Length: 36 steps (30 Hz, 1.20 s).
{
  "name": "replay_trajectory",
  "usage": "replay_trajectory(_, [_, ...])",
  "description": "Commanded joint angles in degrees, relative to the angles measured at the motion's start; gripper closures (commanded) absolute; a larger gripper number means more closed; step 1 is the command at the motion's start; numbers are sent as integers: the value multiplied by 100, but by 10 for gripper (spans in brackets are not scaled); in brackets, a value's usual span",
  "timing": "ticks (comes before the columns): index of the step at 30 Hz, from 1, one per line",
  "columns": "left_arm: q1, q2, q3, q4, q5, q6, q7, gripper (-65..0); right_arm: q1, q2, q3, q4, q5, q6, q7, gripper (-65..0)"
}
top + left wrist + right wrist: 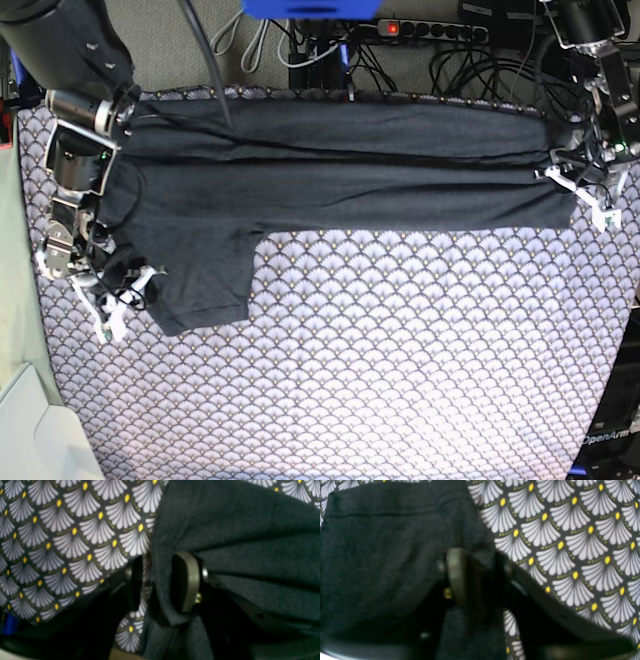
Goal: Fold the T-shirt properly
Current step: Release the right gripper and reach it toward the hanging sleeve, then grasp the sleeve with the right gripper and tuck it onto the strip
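- Stretching right across the far half of the worktop (400, 380), the T-shirt (340, 180) lies as a long dark band from one side to the other, folded lengthwise, with horizontal creases running along it.
- One short sleeve (205, 280) hangs out of that band toward the near edge, flat on the scallop-patterned cloth (420, 330) that covers the worktop.
- Over on the base view's right, the left gripper (583, 185) sits at the end of the shirt band, right at the fabric's edge.
- Close in on the left wrist view: the left gripper (155, 582) is part open at the edge of the T-shirt (237, 542), the olive-coloured pad (186, 580) over the charcoal fabric and the other over the patterned cloth, with nothing pinched between them.
- On the base view's left, the right gripper (115, 290) is down at the sleeve end of the shirt, at the cloth's side edge.
- The right wrist view shows the right gripper (476, 580) closing on a dark fold of the T-shirt (382, 555) between its pads; the picture is blurred, but fabric fills the gap.
- A hem seam (395, 513) runs straight across the top of that view, with the patterned cloth (570, 542) bare to the side.
- Behind the worktop, a power strip (430, 30) and loose cables (500, 60) lie along the back.
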Motion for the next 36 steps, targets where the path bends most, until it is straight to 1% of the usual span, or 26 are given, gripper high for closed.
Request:
replay_trajectory(1, [-30,-93,-31,75,50,19,46,-235,99,30,-3,70,11,28,-80,-60])
replay_trajectory(2, [-30,-93,-13,75,50,19,46,-235,99,39,-3,88,11,28,-72,0])
replay_trajectory(5, [-30,-93,-5,75,50,19,46,-235,116,65,-3,167,11,28,-89,-2])
replay_trajectory(7, [-30,-93,-5,75,50,19,46,-235,46,74,6,492,11,28,-116,0])
replay_trajectory(8, [-30,-93,-5,75,50,19,46,-235,-86,74,24,703,20,28,-212,0])
replay_trajectory(12, [-30,-93,4,75,50,19,46,-235,-543,13,41,2031,29,28,-819,0])
replay_trajectory(15, [58,-93,4,75,15,19,46,-235,-956,-155,41,3270,29,28,-1425,0])
replay_trajectory(18, [76,-93,4,75,6,19,46,-235,-1466,-225,50,4378,29,28,-1953,0])
replay_trajectory(20, [76,-93,13,75,6,19,46,-235,-1748,-366,50,4976,29,28,-2190,0])
replay_trajectory(23, [84,-93,13,75,6,19,46,-235,-2293,-471,50,5820,29,28,-2463,0])
replay_trajectory(25, [84,-93,13,75,6,19,46,-235,-2635,-620,50,6294,29,28,-2533,0])
replay_trajectory(29, [84,-102,13,75,6,19,46,-235,-3374,-814,50,6989,29,28,-2524,0])
replay_trajectory(31, [93,-111,13,75,6,19,46,-235,-3629,-858,50,7138,29,28,-2498,0])
replay_trajectory(36, [172,-137,13,75,-3,10,46,-235,-4007,-840,121,7138,29,28,-2480,0])
